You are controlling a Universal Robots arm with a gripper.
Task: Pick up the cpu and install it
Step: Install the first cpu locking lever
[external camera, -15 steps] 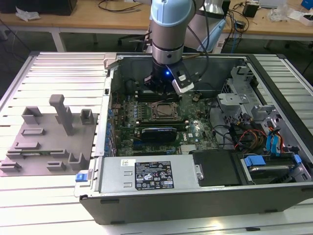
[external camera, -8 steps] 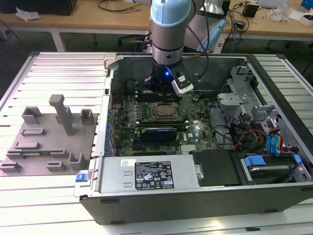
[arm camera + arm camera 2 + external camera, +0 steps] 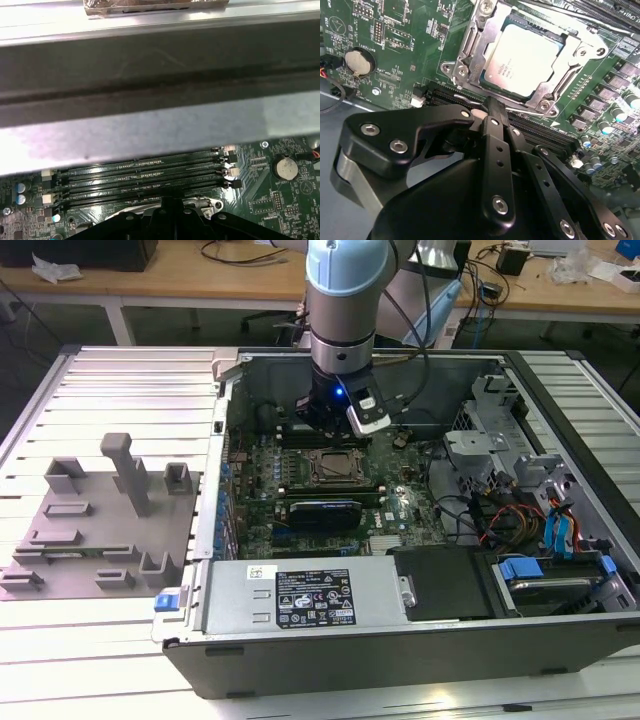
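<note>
**A:** Start at the left of the exterior view: what's there?

**B:** A grey tray (image 3: 100, 530) with upright posts on the slatted table (image 3: 120, 390), well apart from the work. Right of it, centre frame, the open case (image 3: 400, 640) with the green board (image 3: 400, 500) inside. The arm (image 3: 340, 300) comes down from the top centre, and its gripper (image 3: 335, 420) hangs just above the socket (image 3: 335, 468).

**A:** And the cpu?

**B:** In the second wrist view, upper right of centre, the cpu (image 3: 525, 60) lies flat inside the metal socket frame (image 3: 470, 55), silvery top up. The gripper (image 3: 492, 107) is below it in that frame, apart from it, near the memory slots (image 3: 540, 132).

**A:** Holding anything?

**B:** No. The fingers look drawn together to a narrow tip with nothing between them.

**A:** So which step?

**B:** I'd judge the placing is done: the chip looks seated. What remains calls for checking that it sits square and keeping clear of the frame's edges. The first wrist view shows the memory slots (image 3: 145, 175) under the case wall (image 3: 160, 85), with a coin cell (image 3: 285, 168) at the right.
</note>
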